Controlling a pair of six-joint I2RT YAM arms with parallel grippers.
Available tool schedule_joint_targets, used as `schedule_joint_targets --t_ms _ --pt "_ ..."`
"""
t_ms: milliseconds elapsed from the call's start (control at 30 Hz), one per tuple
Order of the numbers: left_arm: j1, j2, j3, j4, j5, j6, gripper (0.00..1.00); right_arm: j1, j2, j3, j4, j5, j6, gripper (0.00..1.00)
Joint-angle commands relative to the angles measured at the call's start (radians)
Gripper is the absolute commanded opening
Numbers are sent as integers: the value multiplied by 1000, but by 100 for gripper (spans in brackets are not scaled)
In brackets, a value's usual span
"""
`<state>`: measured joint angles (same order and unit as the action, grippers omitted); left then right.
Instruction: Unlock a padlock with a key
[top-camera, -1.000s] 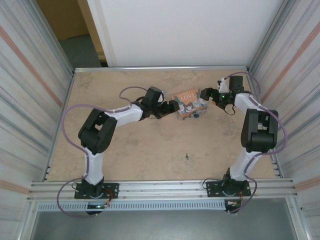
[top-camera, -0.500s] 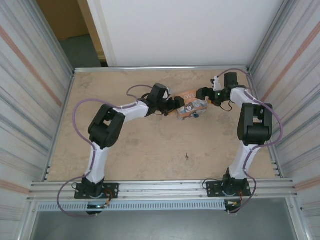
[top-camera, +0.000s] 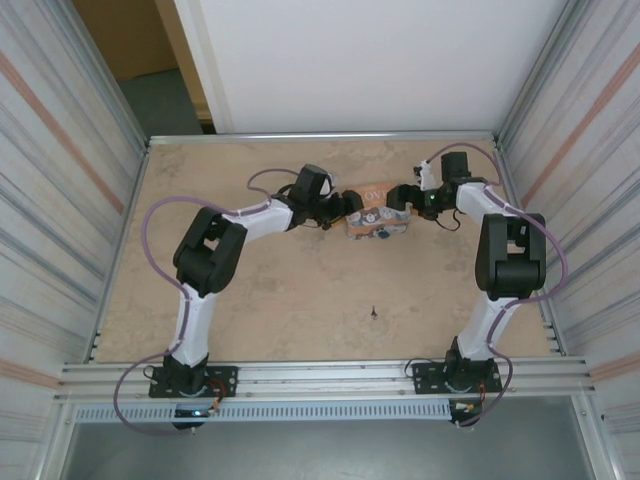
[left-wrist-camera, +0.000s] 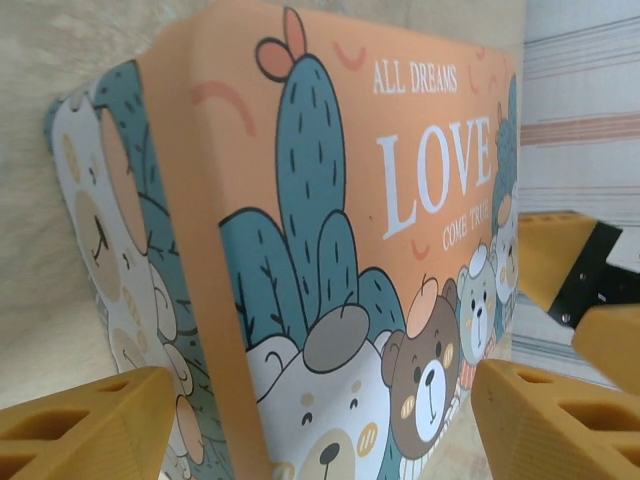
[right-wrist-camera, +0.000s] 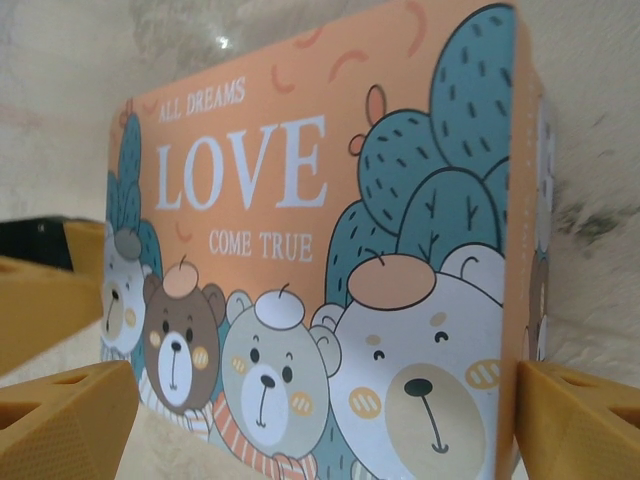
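Closes in on the orange "LOVE" tin (top-camera: 372, 208) from both ends compared with a second ago, with the left elbow swung up toward 12 o'clock and the right wrist drawn toward 9 o'clock. Finds the left gripper (top-camera: 347, 206) at the tin's 9 o'clock on the top view, reaching toward 3 o'clock. Shows, on the left wrist view, its yellow fingers (left-wrist-camera: 85, 430) spread wide with a corner of the tin between them; cannot tell whether the pads press the tin or merely straddle it. Places the tin far of the middle of the table (top-camera: 250, 290), lid with the white lettering facing up. Puts the padlock (top-camera: 384, 235) as a small blue spot just beside the tin's near side, at its 6 o'clock; too small to make out the shackle. Leaves the key (top-camera: 374, 312) as a tiny dark speck on bare tabletop, farther toward 6 o'clock, well apart from tin and padlock and touched by neither arm. Finds the right gripper (top-camera: 400, 196) at the tin's 3 o'clock, pointing toward 9 o'clock. Shows, on the right wrist view, its fingers (right-wrist-camera: 60, 420) also set wide, one to each side of the tin's end, with a gap on the 9 o'clock side.
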<state>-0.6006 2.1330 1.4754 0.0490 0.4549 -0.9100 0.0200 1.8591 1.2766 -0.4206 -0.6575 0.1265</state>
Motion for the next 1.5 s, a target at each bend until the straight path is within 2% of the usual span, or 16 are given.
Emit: schedule_joint_targets --t_ms 0,433,967,1233,1467 --pt "3 -88 -40 0 18 32 78 63 -58 -40 -14 -63 37 94" --pt "75 -218 -189 -10 9 72 79 218 -173 -184 86 -38 156 94" --pt "108 -253 -226 -37 -18 100 79 362 -234 -250 120 69 236 95" --pt "143 -307 -263 -61 -40 125 83 356 -282 -255 53 242 243 100" --pt "194 -432 -344 -85 -68 161 84 338 -393 -280 -61 383 231 99"
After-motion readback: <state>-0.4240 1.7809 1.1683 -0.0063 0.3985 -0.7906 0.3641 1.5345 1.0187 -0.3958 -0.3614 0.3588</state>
